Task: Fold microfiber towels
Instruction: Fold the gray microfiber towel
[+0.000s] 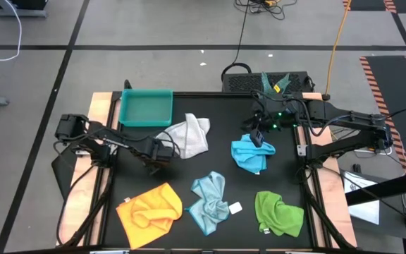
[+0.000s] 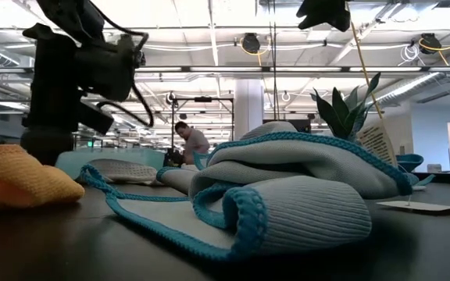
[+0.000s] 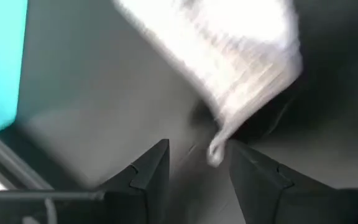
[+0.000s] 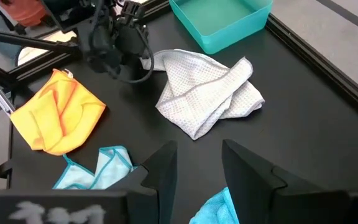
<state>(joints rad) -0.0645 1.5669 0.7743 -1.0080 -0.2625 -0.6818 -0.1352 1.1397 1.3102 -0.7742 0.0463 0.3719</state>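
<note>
On the black table (image 1: 217,120), a white-grey dotted towel (image 1: 187,135), a bright blue towel (image 1: 251,155), a pale blue towel (image 1: 210,202), a yellow-orange towel (image 1: 150,210), a green towel (image 1: 278,213) and a teal tray (image 1: 145,107) are seen.

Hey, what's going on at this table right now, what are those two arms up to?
Five crumpled microfiber towels lie unfolded on the black table. The left gripper is down at the edge of the white-grey towel, fingers apart with a corner of it between them. The right gripper hovers over the bright blue towel, fingers apart, holding nothing. The yellow-orange, pale blue and green towels wait along the near edge; the teal tray is empty.
</note>
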